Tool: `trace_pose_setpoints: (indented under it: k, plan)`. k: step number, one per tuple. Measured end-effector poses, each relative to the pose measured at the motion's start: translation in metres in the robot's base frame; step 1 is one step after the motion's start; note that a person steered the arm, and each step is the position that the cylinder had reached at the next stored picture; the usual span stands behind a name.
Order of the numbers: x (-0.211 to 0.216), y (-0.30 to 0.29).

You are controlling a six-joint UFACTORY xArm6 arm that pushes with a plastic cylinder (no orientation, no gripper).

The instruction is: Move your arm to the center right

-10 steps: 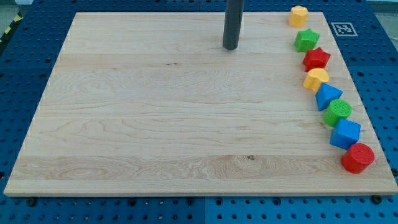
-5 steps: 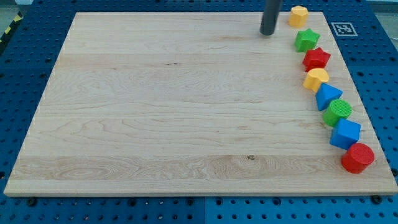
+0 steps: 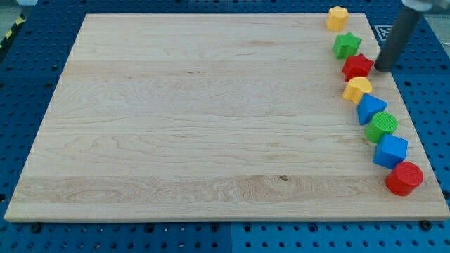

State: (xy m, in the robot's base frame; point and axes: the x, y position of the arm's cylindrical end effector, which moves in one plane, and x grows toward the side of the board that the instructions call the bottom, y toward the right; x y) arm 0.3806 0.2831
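Note:
My tip (image 3: 384, 69) is at the board's right edge, just right of the red star block (image 3: 357, 67) and apart from it. A column of blocks runs down the right side: a yellow hexagon block (image 3: 337, 17) at the top, a green star block (image 3: 346, 45), the red star, a yellow half-round block (image 3: 357, 89), a blue triangle block (image 3: 370, 109), a green round block (image 3: 381, 126), a blue cube (image 3: 389, 151) and a red cylinder (image 3: 404, 178) at the bottom.
The wooden board (image 3: 197, 119) lies on a blue pegboard table (image 3: 21, 84). A black-and-white marker tag (image 3: 384, 32) sits beyond the board's top right corner, partly behind the rod.
My tip has moved from the board's top middle to the right and a little down, past the yellow hexagon and green star, to the right edge. The blocks have not moved.

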Motion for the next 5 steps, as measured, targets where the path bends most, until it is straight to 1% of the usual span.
trace_pose_setpoints:
  k: [1, 2, 3, 4, 5]
  plan:
    - [0.053, 0.000]
    - [0.090, 0.000]
    - [0.087, 0.000]
    - [0.070, -0.001]
    - [0.063, -0.017]
